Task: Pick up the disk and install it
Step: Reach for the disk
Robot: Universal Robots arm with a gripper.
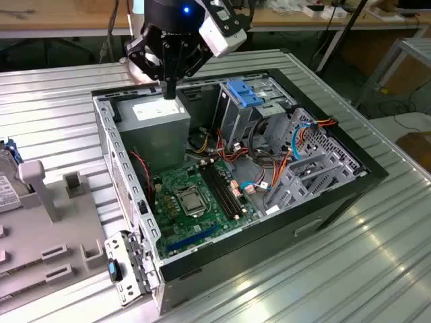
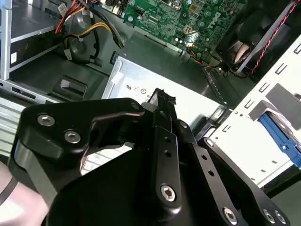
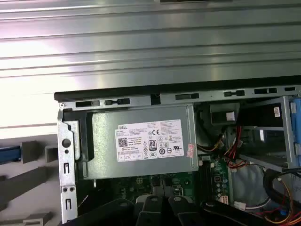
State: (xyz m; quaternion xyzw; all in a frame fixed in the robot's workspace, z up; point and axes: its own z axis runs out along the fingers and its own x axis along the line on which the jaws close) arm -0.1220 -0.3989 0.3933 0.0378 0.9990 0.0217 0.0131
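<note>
Exterior view's left edge cut off most of the disk [image 1: 5,185], which sat by a grey fixture [image 1: 47,222], well apart from the open computer case [image 1: 323,195]. Both rested on a ribbed metal bench [image 1: 377,269], with wooden desks [image 1: 67,20] behind. The fingers [image 1: 170,86] were pressed together, holding nothing, poised over the power-supply box [image 1: 158,131]. Whether they touched it I could not make out.
</note>
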